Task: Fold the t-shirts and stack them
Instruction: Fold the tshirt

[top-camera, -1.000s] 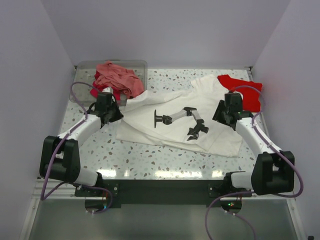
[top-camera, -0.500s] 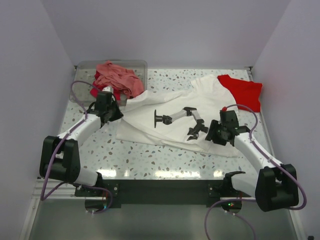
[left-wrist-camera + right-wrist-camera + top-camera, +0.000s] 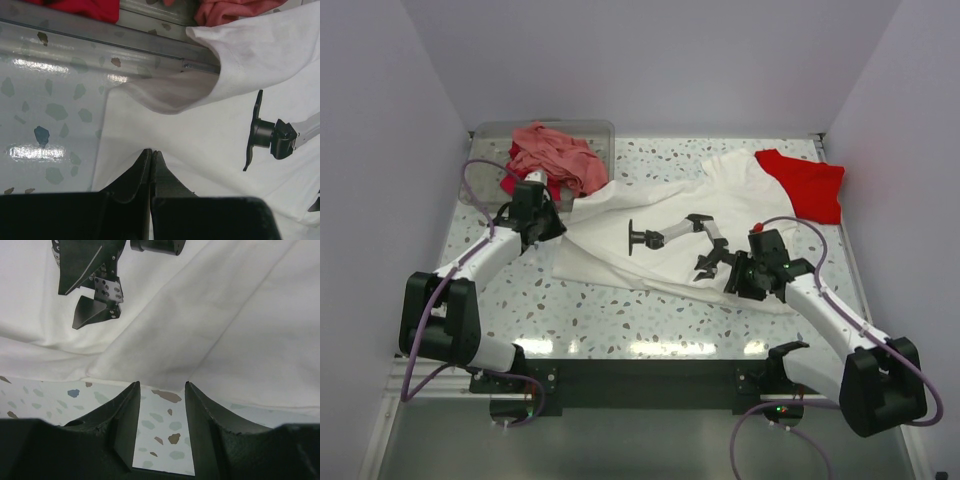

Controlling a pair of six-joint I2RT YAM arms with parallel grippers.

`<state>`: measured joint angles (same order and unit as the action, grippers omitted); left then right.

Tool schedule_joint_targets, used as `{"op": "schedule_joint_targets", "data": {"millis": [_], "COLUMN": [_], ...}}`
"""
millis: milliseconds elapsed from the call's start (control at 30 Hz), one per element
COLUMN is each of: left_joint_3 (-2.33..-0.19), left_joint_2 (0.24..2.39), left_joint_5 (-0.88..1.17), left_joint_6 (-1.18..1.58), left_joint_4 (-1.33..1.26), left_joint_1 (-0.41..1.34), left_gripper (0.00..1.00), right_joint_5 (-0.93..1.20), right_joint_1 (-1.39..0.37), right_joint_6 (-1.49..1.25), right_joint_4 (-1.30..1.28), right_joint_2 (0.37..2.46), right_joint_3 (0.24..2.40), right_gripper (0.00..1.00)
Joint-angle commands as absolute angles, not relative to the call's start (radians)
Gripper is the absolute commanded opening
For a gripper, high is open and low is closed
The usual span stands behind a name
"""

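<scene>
The white t-shirt with a black print lies spread and creased across the middle of the table. My left gripper sits at the shirt's left edge. In the left wrist view it is shut, with the white cloth tenting up at its tips. My right gripper is at the shirt's near hem. In the right wrist view it is open and empty, with the hem just beyond its tips. The bright red t-shirt lies at the far right, partly under the white one.
A clear bin at the back left holds crumpled salmon-pink and crimson shirts. Its wall runs close behind my left gripper. Speckled tabletop shows along the front. Lilac walls close in the sides and back.
My right arm has pulled back from beside the red t-shirt and come toward the near hem of the white one. The left arm has not moved.
</scene>
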<state>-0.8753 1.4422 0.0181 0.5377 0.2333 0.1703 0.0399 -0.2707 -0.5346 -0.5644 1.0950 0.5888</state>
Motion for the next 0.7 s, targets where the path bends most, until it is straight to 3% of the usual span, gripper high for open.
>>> {"op": "schedule_joint_targets", "data": {"millis": [0, 667], "left_joint_3": [-0.917, -0.922], "left_joint_2": [1.43, 1.422], "left_joint_5": [0.003, 0.003], "left_joint_6": [0.517, 0.52], "left_joint_4": [0.222, 0.229], "left_joint_1": [0.163, 0.164], "left_gripper": [0.0, 0.0], "right_joint_5": [0.021, -0.028], "right_joint_1": [-0.281, -0.304], "right_joint_6": [-0.558, -0.572], "right_joint_4": [-0.594, -0.564], "right_joint_2": [1.051, 1.157], "right_joint_3": [0.583, 0.597], "right_gripper": [0.45, 0.5]}}
